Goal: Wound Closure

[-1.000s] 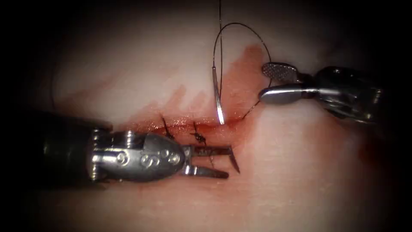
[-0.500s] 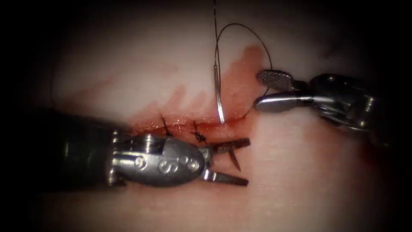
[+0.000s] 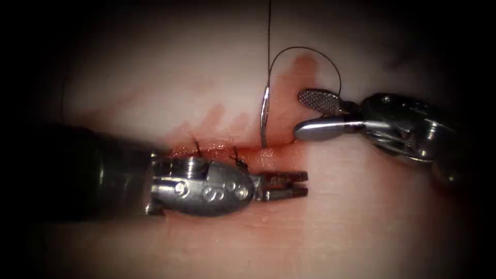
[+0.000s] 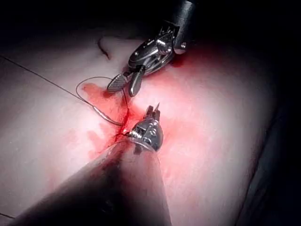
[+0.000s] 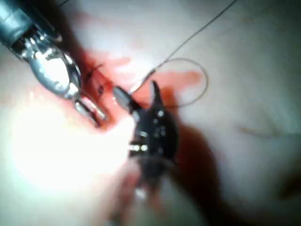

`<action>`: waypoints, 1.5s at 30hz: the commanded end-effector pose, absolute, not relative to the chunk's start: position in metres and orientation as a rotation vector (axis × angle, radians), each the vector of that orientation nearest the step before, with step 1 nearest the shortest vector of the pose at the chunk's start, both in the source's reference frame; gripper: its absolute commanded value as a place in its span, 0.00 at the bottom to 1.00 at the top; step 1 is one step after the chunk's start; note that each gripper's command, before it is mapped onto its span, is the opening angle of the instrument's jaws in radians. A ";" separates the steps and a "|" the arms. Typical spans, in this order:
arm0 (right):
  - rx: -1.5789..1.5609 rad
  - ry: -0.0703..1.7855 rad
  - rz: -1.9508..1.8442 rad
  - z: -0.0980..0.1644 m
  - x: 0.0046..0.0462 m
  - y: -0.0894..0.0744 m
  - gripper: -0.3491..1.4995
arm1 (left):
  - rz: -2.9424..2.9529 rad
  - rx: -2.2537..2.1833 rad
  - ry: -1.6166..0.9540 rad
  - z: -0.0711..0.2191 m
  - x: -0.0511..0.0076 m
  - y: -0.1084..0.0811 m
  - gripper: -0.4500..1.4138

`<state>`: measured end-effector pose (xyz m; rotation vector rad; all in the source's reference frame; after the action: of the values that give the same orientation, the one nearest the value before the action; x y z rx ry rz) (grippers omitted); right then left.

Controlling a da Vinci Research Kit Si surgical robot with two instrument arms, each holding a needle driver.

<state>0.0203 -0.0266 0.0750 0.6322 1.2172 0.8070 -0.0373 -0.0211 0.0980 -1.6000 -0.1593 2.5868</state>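
The needle (image 3: 264,118) stands in the cut (image 3: 227,150) of the tissue (image 3: 361,217), its point out below the cut, tail up with thread (image 3: 310,51) looping above. The left end effector (image 3: 305,183) is closed just below the cut, apparently on the needle's emerging tip (hard to see). The right end effector (image 3: 302,113) gapes, empty, beside the needle. Two knotted stitches (image 3: 238,161) and red fluid (image 3: 289,88) lie around.

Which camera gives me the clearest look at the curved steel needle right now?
The endoscope view: the curved steel needle stands free above the cut, its lower end entering the tissue, and no tool holds that part. The left wrist view shows it as a thin arc. The right wrist view blurs it.
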 end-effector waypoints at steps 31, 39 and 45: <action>0.706 1.225 0.782 0.071 0.0181 -0.028 0.91 | 1.525 -1.687 -1.022 0.087 -0.0368 -0.021 0.00; 0.702 1.237 0.534 0.068 0.0171 -0.030 0.86 | 1.832 -1.779 -0.868 0.084 -0.0342 -0.019 0.00; 0.586 1.166 0.303 0.067 0.0182 -0.034 0.86 | 2.079 -1.906 -0.538 0.080 -0.0317 -0.017 0.00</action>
<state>0.0172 -0.0327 0.0662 0.5892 1.1680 0.3081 -0.0312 -0.0168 0.0796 -1.9070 -0.5373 2.0783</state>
